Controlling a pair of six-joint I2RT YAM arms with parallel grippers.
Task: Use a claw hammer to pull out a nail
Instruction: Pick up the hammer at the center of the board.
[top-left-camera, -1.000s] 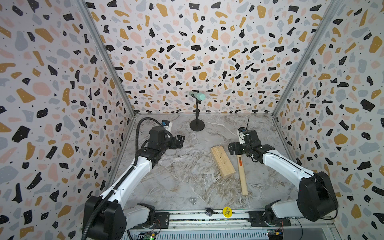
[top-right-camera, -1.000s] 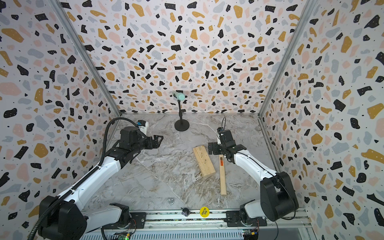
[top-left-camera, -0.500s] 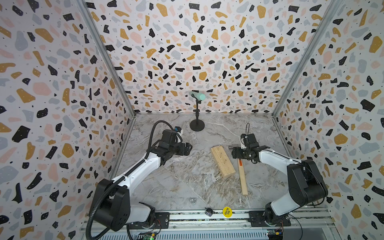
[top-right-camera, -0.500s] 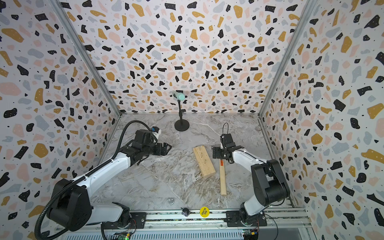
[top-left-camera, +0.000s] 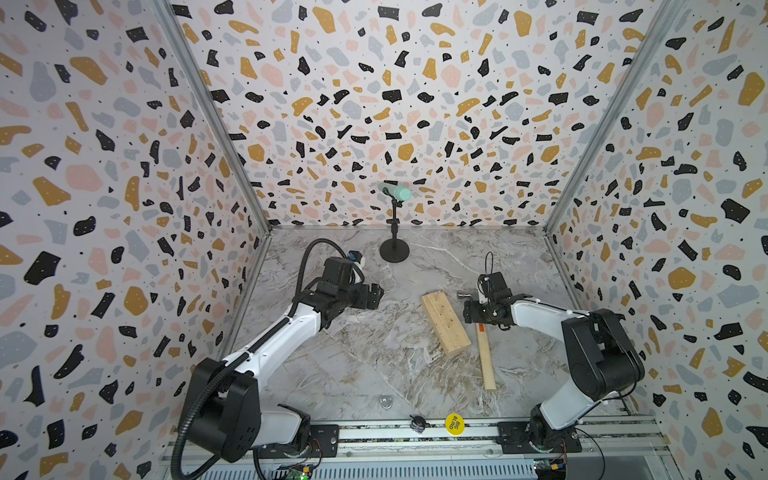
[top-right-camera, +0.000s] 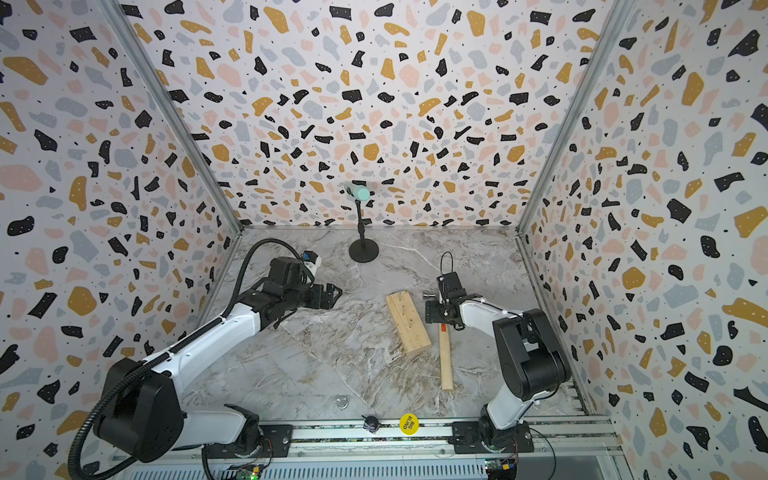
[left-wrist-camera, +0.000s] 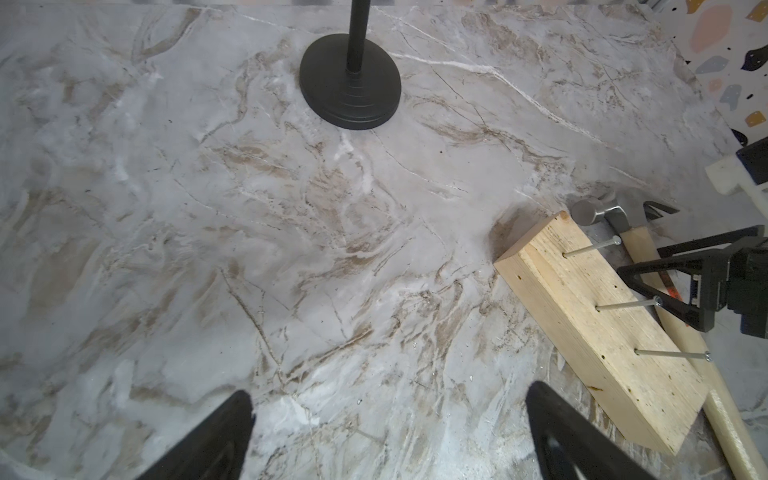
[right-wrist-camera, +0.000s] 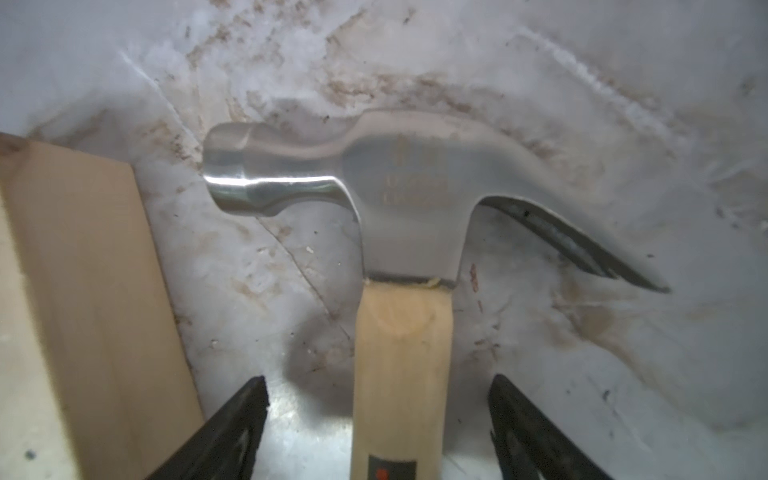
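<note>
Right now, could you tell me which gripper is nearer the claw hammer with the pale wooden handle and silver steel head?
Right. The right gripper sits open astride the claw hammer just below its head; the left gripper hovers to the left of the pale wooden block.

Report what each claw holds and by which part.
Nothing is held. The right claw, jaws open, straddles the claw hammer below its head; left claw empty.

A robotics lab cell: terrazzo-print walls (top-left-camera: 374, 104) box in a marble-look tabletop (top-left-camera: 353, 374). A left arm (top-left-camera: 282, 336) and right arm (top-left-camera: 540, 320) are bolted to an aluminium rail (top-left-camera: 374, 432) in front, and a microphone stand (top-left-camera: 394, 250) sits at the back.
</note>
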